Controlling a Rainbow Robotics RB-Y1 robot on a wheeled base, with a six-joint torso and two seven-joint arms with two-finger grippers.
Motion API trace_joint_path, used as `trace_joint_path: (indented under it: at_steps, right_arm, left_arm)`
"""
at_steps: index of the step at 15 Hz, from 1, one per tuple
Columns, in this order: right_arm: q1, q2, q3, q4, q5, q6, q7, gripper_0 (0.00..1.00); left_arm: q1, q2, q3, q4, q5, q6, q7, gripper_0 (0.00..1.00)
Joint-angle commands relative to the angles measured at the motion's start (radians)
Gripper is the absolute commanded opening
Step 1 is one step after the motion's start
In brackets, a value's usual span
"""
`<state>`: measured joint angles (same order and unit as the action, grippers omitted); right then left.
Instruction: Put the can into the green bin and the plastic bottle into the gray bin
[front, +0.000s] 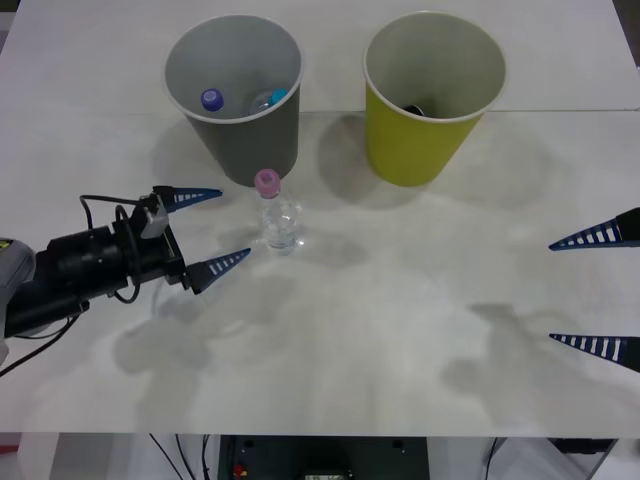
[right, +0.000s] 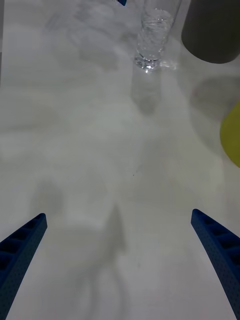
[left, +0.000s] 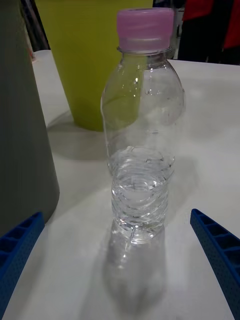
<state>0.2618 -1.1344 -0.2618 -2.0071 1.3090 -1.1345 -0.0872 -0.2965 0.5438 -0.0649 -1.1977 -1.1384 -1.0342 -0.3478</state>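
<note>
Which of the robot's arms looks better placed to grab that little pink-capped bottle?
The left. Its left gripper is open and right beside the plastic bottle, which stands upright on the table just in front of the gray bin. The right gripper is open but far off at the table's other side.

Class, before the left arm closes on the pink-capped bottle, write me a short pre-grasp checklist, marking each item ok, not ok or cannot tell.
1. Plastic bottle stands upright on the table: ok.
2. Left hand open, level with the bottle: ok.
3. Bottle between its fingers: not ok, it stands just ahead of the tips.
4. Gray bin upright, with room: ok; two other bottles lie inside.
5. Right hand open at the table's right edge, clear of the bottle: ok.
6. Can in the green bin: cannot tell; something dark lies inside.
</note>
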Motion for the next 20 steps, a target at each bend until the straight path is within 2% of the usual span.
trace_joint_path:
  at_steps: [1,5,11,15,16,17,18,19,20]
  right_arm:
    - [0.0,0.0,0.0,0.0,0.0,0.0,0.0,1.0]
    - [0.0,0.0,0.0,0.0,0.0,0.0,0.0,1.0]
    - [0.0,0.0,0.0,0.0,0.0,0.0,0.0,1.0]
    - [0.0,0.0,0.0,0.0,0.0,0.0,0.0,1.0]
    - [0.0,0.0,0.0,0.0,0.0,0.0,0.0,1.0]
    - [0.0,0.0,0.0,0.0,0.0,0.0,0.0,1.0]
    - [0.0,0.0,0.0,0.0,0.0,0.0,0.0,1.0]
    - [0.0,0.0,0.0,0.0,0.0,0.0,0.0,1.0]
    - [0.0,0.0,0.0,0.0,0.0,0.0,0.0,1.0]
  left_arm:
    - [-0.018,-0.025,-0.032,0.0,-0.011,0.028,0.003,1.0]
    - [-0.05,-0.065,-0.072,0.021,-0.015,0.063,0.006,1.0]
    - [-0.092,-0.122,-0.085,0.03,-0.093,0.1,0.023,1.0]
    - [-0.124,-0.139,-0.11,0.056,-0.107,0.125,0.032,1.0]
    - [-0.127,-0.14,-0.115,0.056,-0.106,0.129,0.032,0.56]
    - [-0.128,-0.14,-0.115,0.056,-0.106,0.129,0.035,0.25]
    - [-0.13,-0.14,-0.119,0.056,-0.106,0.129,0.041,0.05]
    - [-0.13,-0.139,-0.121,0.058,-0.104,0.129,0.049,0.0]
    - [-0.13,-0.14,-0.121,0.056,-0.103,0.129,0.056,0.0]
